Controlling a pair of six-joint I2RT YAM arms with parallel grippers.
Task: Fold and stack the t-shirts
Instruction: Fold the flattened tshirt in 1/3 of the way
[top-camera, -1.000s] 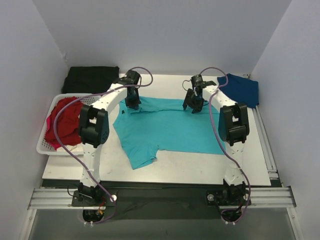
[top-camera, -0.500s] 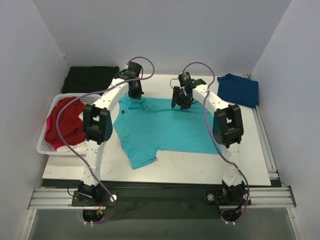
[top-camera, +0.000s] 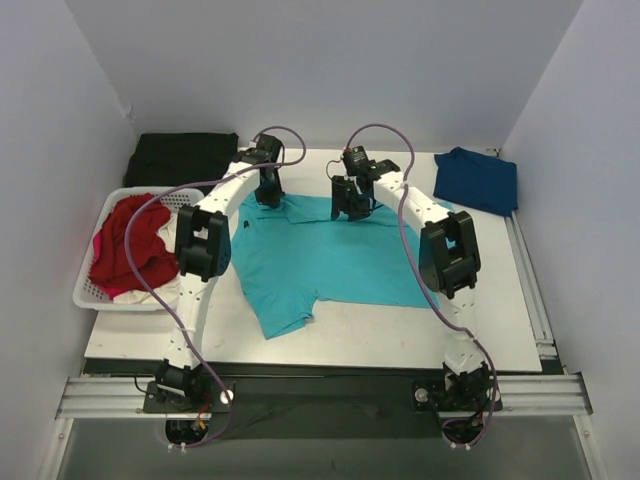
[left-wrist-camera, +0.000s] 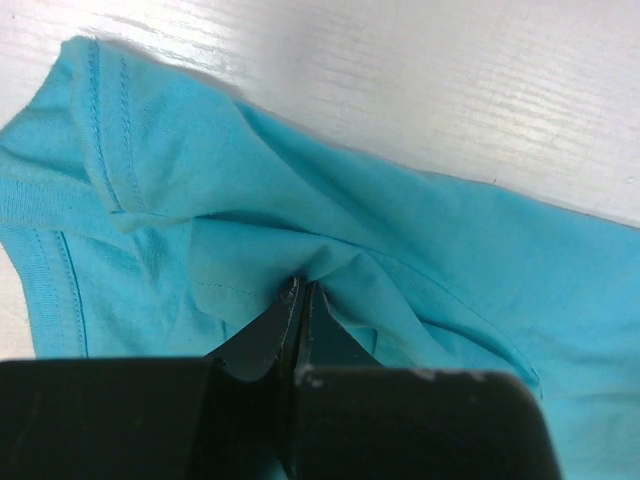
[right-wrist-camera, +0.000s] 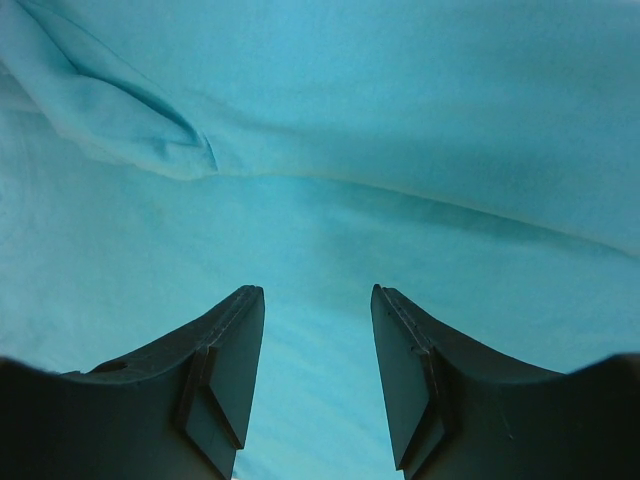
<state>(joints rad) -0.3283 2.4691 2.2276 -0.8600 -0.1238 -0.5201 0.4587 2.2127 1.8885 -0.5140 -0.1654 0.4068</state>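
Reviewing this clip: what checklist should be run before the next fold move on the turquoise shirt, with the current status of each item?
1. Left gripper pinching the turquoise shirt: ok, shut on a bunched fold.
2. Right gripper holding cloth: not ok, open over the shirt.
3. Far edge flat: not ok, rumpled by the left gripper.
4. Left pinch takes one layer only: cannot tell.
5. Navy shirt apart from the fold area: ok, far right corner.
6. Red shirt out of the way: ok, in the basket.
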